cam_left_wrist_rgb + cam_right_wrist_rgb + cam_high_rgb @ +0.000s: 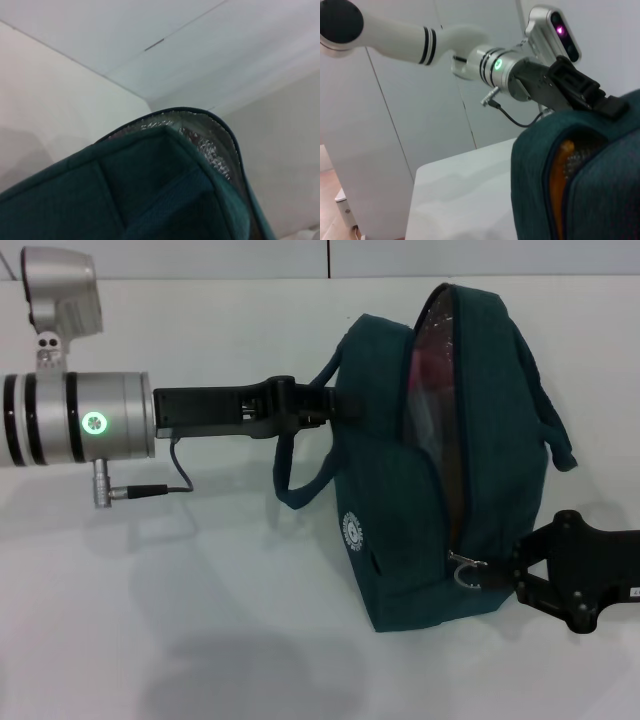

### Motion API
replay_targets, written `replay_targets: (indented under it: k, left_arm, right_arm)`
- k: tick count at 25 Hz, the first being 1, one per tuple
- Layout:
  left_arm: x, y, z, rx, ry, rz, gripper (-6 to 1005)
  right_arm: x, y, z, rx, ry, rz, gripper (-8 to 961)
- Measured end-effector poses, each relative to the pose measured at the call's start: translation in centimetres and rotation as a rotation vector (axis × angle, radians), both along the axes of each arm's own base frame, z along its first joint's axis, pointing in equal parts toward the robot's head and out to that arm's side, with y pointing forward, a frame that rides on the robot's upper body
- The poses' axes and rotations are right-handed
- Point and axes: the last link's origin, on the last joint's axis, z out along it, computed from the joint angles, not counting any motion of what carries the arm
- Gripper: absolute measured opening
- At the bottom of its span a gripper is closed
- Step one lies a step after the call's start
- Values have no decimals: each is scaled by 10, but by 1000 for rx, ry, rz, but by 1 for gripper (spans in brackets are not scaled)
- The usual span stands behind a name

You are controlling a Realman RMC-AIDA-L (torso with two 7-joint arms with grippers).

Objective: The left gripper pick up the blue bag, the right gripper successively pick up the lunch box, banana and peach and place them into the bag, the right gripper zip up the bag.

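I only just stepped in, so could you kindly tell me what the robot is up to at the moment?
The left gripper is holding the blue bag up by its side near a handle, standing it on the white table. The right gripper is at the silver zipper ring low on the bag, with the zip open above it. Through the gap something pink and something yellow-orange show, so the bag looks packed and about to be zipped.

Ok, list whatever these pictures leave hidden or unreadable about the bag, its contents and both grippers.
- Lunch box: not identifiable; the blue bag walls hide it.
- Peach: only a pink blur through the opening, head view.
- Banana: a yellow sliver, right wrist view.
- Right gripper at the zipper pull: grip unclear.
- Left gripper: fingertips buried in fabric.
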Motion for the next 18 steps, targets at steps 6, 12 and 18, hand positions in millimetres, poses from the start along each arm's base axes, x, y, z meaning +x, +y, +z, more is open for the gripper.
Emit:
replay_targets:
  k: [6,12,18]
  left_arm:
    - [-8,-6,2,106,-47,-57,79]
    - [-17,-10,6,174,-58,-73,312]
    - [-22,-12,9,213,-70,-67,694]
  right_arm:
    - [-1,-2,6,13,16,12,7]
    - [-9,0,17,43,70,43,7]
    - [-12,1,24,40,67,47,7]
